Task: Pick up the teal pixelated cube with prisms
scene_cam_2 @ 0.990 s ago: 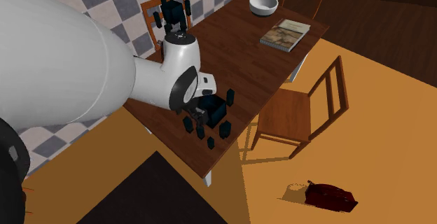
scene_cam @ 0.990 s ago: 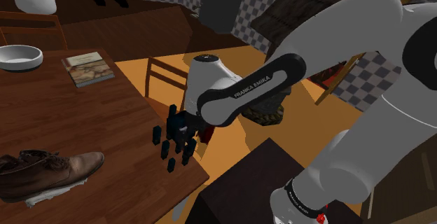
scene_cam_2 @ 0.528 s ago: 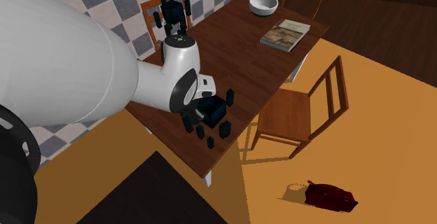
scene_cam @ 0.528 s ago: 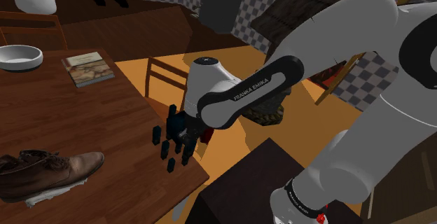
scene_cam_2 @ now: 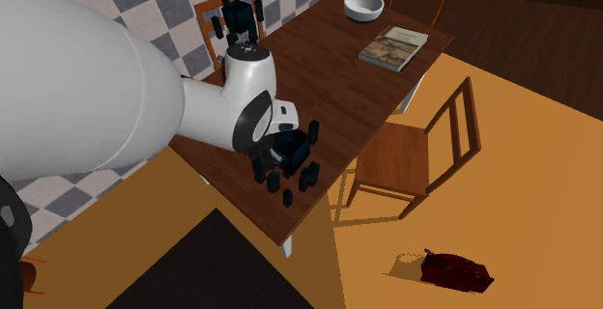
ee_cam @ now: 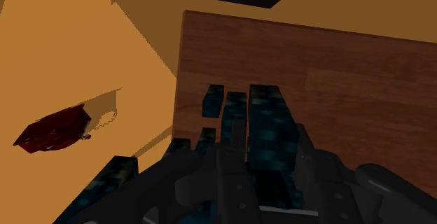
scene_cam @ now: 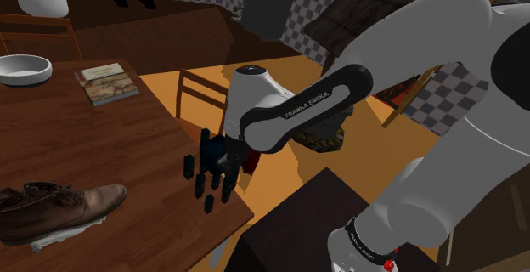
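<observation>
Both jaws of my gripper [ee_cam: 269, 161] are clamping the dark teal cube [ee_cam: 265, 114] by its rigid core; I am judging it light, its prisms [scene_cam_2: 289, 197] snag-prone.

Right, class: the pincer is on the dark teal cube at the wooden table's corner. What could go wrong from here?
1. The dark teal pixelated cube with jutting prisms sits near the corner of the dark wooden table. If the black pincer slips, the cube could drop onto the orange floor.
2. The fingers seem to clasp it among uneven prisms, so the hold may be off-centre and the cube might twist when lifted.
</observation>
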